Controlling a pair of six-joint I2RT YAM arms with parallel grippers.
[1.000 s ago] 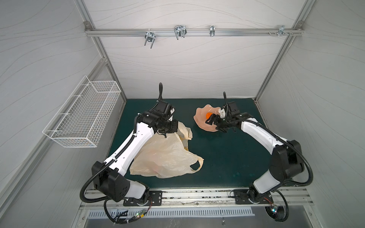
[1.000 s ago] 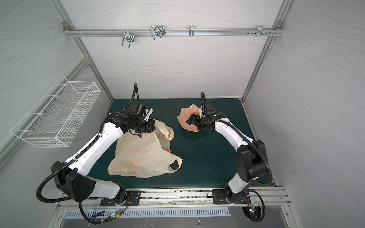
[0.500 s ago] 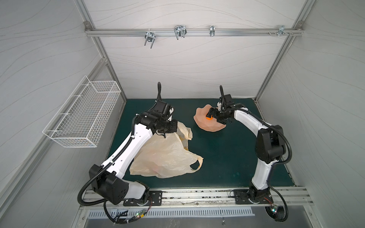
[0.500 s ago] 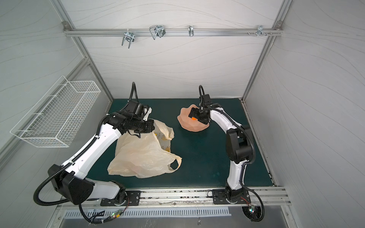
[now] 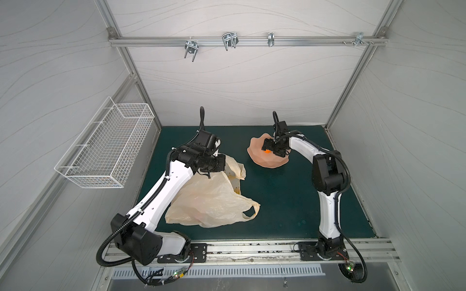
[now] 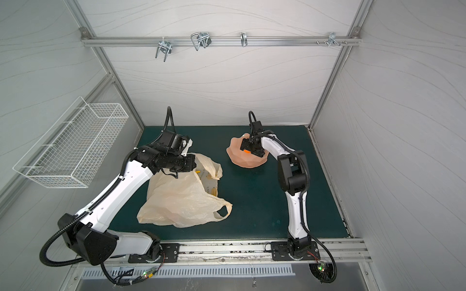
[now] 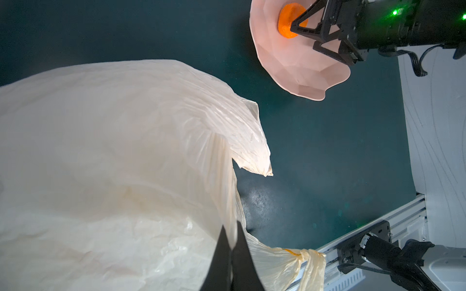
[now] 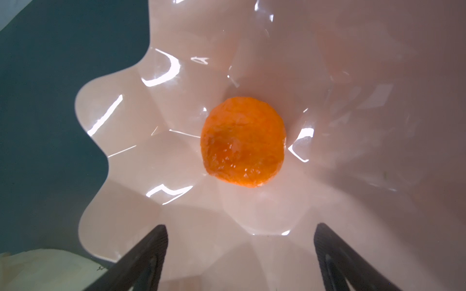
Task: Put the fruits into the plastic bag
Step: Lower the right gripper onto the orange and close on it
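The cream plastic bag (image 5: 211, 199) (image 6: 181, 199) lies crumpled on the green mat, left of centre. My left gripper (image 7: 230, 234) is shut on a fold of the bag's rim, holding that edge up. Small yellow pieces (image 6: 214, 192) show at the bag's mouth. One round orange fruit (image 8: 243, 142) (image 7: 290, 21) (image 5: 266, 151) sits in the middle of the pink scalloped bowl (image 5: 267, 162) (image 8: 126, 176). My right gripper (image 8: 240, 234) hangs open just above the bowl, fingers on either side of the orange and clear of it. No other fruit shows.
A white wire basket (image 5: 108, 151) hangs on the left wall. Metal hooks (image 5: 228, 41) sit on the overhead rail. The green mat (image 5: 290, 201) stretches between bag and right arm. An aluminium rail (image 5: 252, 249) runs along the front edge.
The right arm has folded up, its elbow drawn in, while its open gripper stays over the bowl and orange. The left gripper keeps its hold on the bag, barely moved.
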